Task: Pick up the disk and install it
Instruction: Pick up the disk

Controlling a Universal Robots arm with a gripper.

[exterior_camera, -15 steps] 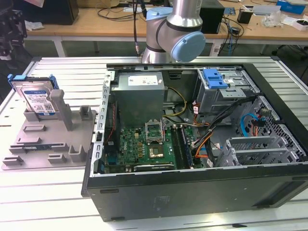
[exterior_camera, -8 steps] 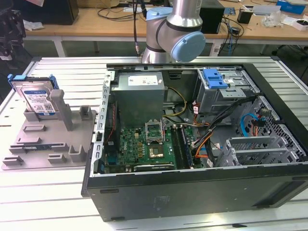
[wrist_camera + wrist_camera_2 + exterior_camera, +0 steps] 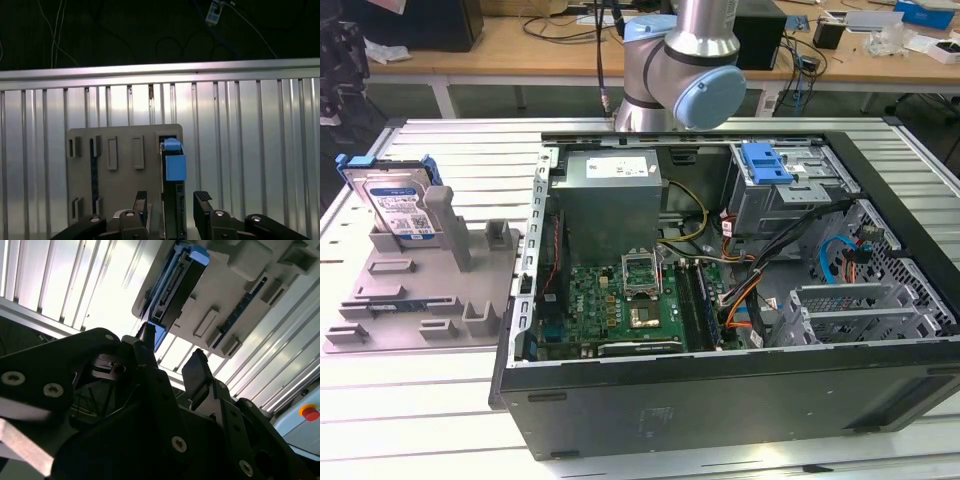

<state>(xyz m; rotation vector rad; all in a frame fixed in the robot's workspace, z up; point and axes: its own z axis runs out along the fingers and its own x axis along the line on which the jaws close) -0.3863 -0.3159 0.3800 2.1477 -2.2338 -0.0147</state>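
disk [image 3: 400, 205]: upright in a slot at the grey holder's [image 3: 420, 300] far corner.
gripper [image 3: 171, 199]: fingers wide, above and away from disk, not touching.
risk: off-centre closing could tilt disk, jamming it in slot.

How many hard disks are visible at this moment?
1: the disk stands on edge in the grey holder on the exterior view's left, outside the computer case. Others may be hidden inside that case.
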